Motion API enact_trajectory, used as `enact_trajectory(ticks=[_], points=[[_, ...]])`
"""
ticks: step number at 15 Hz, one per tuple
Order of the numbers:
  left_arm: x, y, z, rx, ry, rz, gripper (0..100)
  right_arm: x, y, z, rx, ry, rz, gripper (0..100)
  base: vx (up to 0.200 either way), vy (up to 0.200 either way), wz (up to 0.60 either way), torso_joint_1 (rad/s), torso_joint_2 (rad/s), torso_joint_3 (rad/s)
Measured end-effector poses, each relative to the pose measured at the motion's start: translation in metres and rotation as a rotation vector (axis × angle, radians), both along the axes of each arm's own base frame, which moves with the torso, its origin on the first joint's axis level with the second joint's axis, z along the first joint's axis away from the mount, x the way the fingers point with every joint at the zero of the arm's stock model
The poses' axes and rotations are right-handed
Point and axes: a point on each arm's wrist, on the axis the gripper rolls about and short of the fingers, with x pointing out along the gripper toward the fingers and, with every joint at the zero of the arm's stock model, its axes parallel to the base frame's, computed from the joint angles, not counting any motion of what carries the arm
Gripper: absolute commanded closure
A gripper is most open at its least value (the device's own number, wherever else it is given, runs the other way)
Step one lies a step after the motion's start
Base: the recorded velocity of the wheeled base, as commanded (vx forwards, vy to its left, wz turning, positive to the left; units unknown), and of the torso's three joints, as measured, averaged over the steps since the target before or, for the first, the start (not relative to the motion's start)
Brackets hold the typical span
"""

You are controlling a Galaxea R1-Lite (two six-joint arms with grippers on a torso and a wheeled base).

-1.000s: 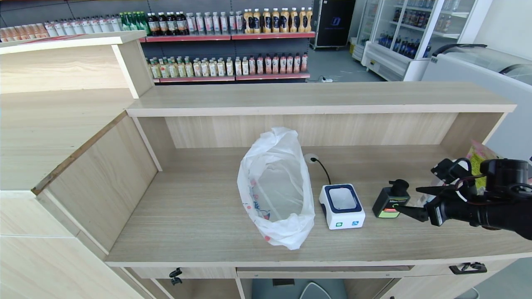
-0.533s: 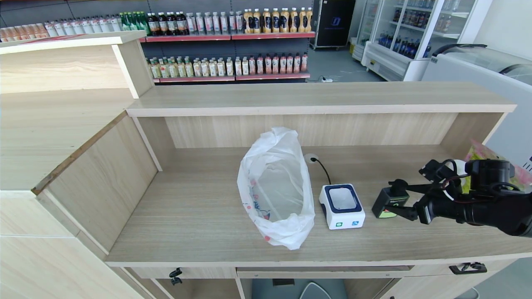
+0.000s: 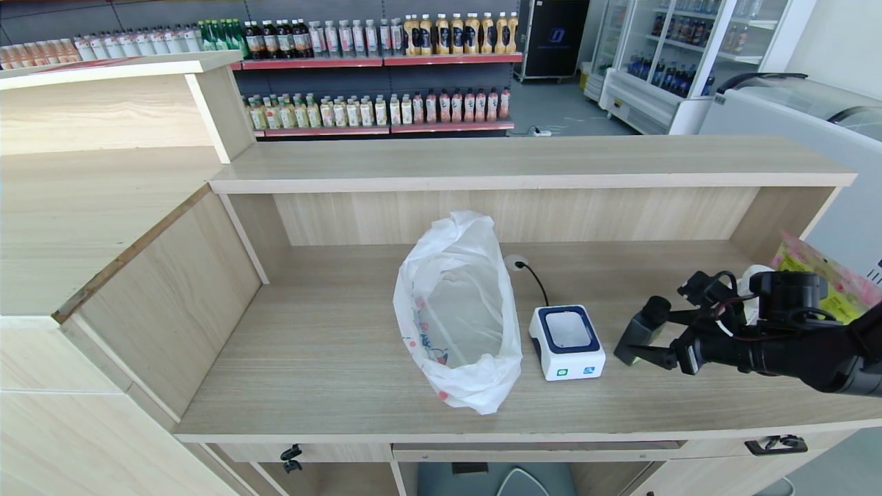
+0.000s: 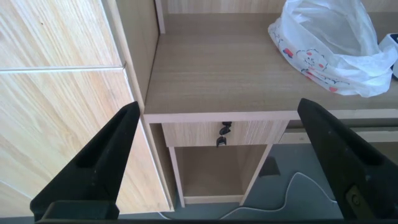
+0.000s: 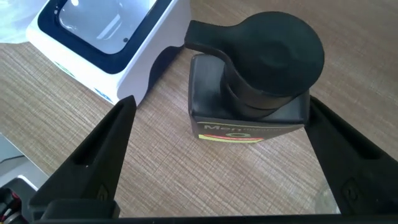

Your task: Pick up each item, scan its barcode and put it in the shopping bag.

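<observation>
My right gripper lay low over the counter, fingers apart, one on either side of the bottle, with a gap showing on only one side. The bottle stood just beside the scanner, with the bag on the scanner's other side. My left gripper hung before the counter's front edge, fingers spread wide.

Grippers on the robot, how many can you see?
2. The right gripper, open, straddles the black bottle beside the scanner. The left gripper hangs open before the counter, left of the bag.
</observation>
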Motion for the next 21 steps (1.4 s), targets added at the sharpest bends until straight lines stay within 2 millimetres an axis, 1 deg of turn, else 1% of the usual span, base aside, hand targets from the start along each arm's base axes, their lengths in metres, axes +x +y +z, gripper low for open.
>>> enact_trajectory(ticks=[7,8,13,16,18,20,21], points=[[0.0,0.0,0.0,0.0,0.0,0.0,0,0.005,0.0,-0.006,0.021,0.011,0.022,0,0.0,0.0,0.0,0.0,0.0,0.0],[0.0,0.0,0.0,0.0,0.0,0.0,0,0.007,0.0,-0.007,0.024,0.008,0.029,100,0.0,0.0,0.0,0.0,0.0,0.0],[0.0,0.0,0.0,0.0,0.0,0.0,0,0.009,-0.001,-0.013,0.024,0.021,0.029,100,0.0,0.0,0.0,0.0,0.0,0.0],[0.0,0.0,0.0,0.0,0.0,0.0,0,0.008,-0.002,-0.01,0.022,0.003,0.026,100,0.0,0.0,0.0,0.0,0.0,0.0],[0.0,0.0,0.0,0.0,0.0,0.0,0,0.004,-0.001,-0.002,0.032,-0.011,0.033,100,0.0,0.0,0.0,0.0,0.0,0.0],[0.0,0.0,0.0,0.0,0.0,0.0,0,-0.004,0.003,0.017,0.091,-0.035,0.072,100,0.0,0.0,0.0,0.0,0.0,0.0],[0.0,0.0,0.0,0.0,0.0,0.0,0,-0.01,0.006,0.032,0.128,-0.054,0.094,100,0.0,0.0,0.0,0.0,0.0,0.0]])
